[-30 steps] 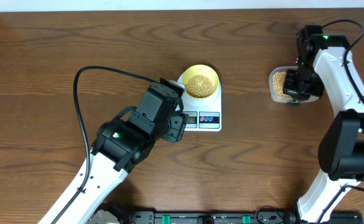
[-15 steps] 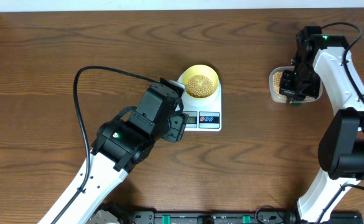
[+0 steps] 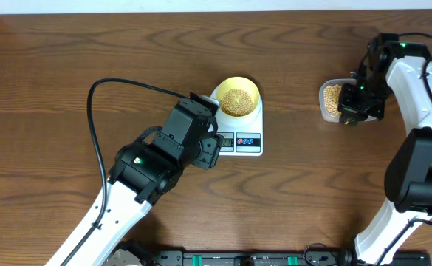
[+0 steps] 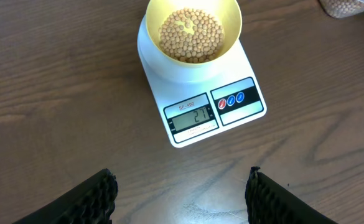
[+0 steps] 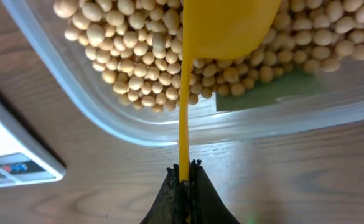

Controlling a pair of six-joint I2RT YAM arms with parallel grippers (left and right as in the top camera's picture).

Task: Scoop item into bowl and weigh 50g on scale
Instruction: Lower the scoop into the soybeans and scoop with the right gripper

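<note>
beans (image 5: 126,56) in tub (image 5: 138,134), well right of scale (image 3: 239,142), straight ahead of right gripper (image 5: 185,171) clamped tight on handle of scoop (image 5: 185,93).

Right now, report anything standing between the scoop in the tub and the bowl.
Nothing visible does. Only bare table lies between the tub, where the right gripper holds the scoop, and the bowl on the scale. The left gripper hangs at the scale's display side, off that line.

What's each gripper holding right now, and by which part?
Right gripper pinches the yellow scoop by its handle end. Left gripper is open, holding nothing.
</note>
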